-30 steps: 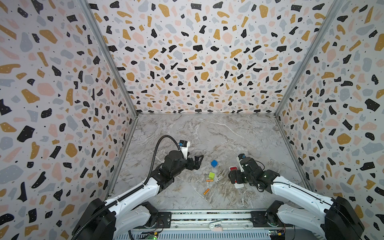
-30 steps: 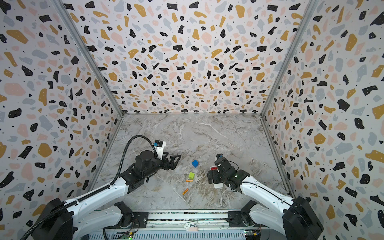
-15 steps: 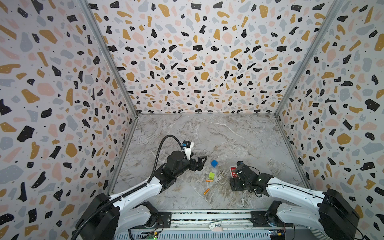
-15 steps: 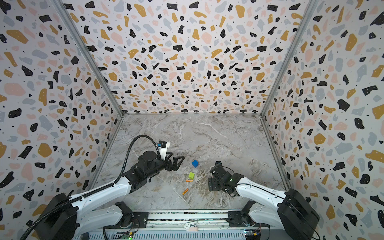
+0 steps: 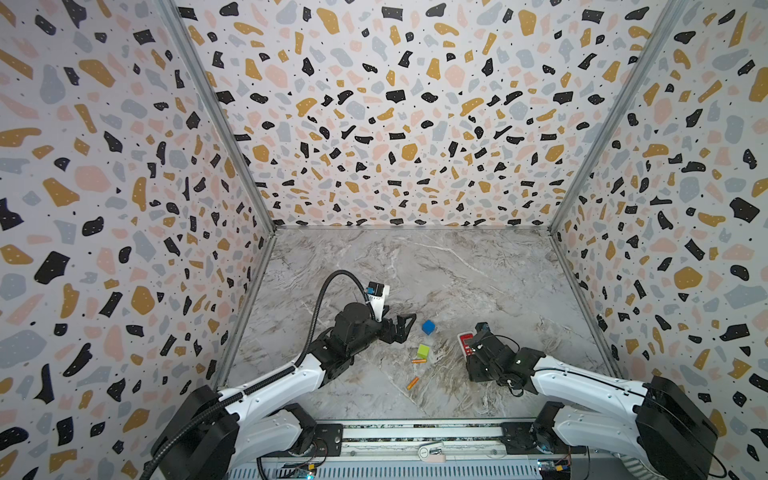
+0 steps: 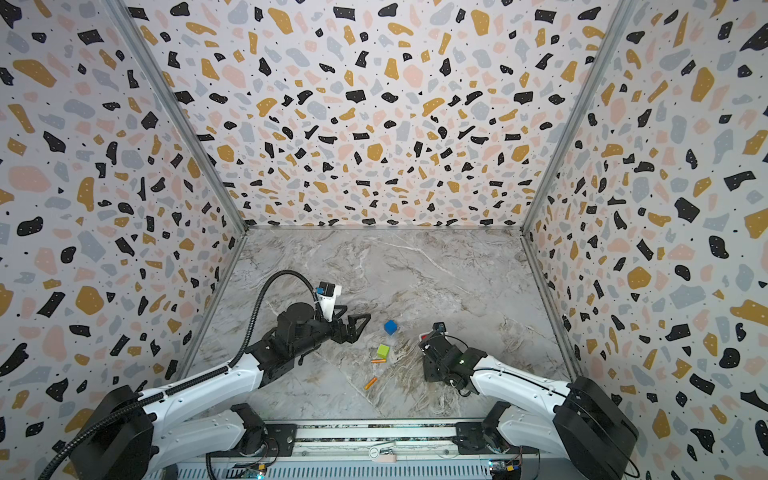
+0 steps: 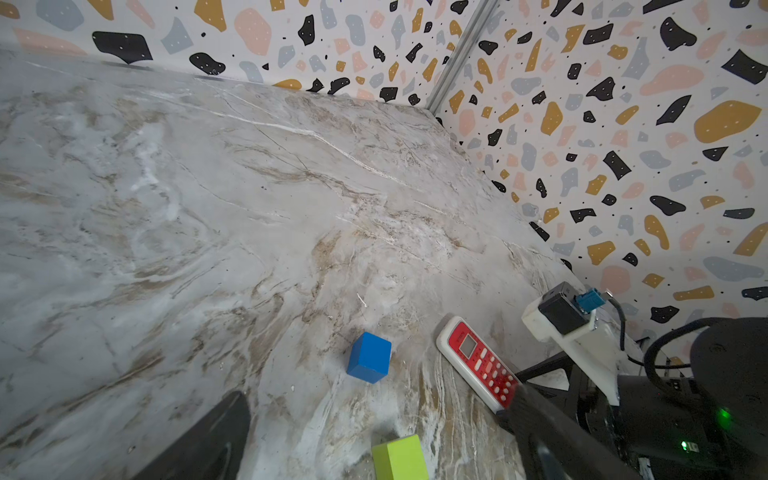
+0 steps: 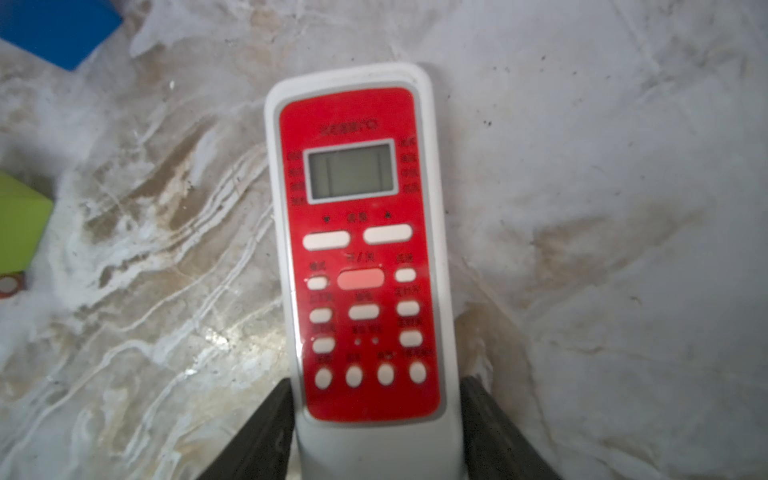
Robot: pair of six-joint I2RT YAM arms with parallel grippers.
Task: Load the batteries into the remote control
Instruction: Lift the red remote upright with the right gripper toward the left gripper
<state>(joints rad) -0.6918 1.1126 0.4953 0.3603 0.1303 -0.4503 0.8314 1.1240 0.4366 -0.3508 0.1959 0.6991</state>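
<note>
Both top views give me v. little of the remote. The right arm's wrist sits over it, and only the far red tip w/ its white rim pokes out. It lies on the table, right of centre, near side.

Right wrist cam is far better. The remote is red face up, so the back is underneath, out of sight, and its near end is cut off by the frame. The right claw is gripping it there, w/ fingers flush on both white edges.

In the same cam the blue cube and green cube are cropped. One of the batteries shows only an orange-red end w/ a pale centre at the frame edge.

In a top view both batteries lie flat left of the remote, apart from it. One is just nearer than the green cube, the other nearer again. Both are too small for me to make out any label.

Left wrist cam: the remote's near part is hidden behind a blurred black finger close to the lens. The green cube is cut off by the frame.

The left claw is spread wide, nothing in it, just left of the blue cube.

Writing: small dark characters above the grey display, down both its sides and over the white buttons, all too blurred to read. Can't make out a brand.
</note>
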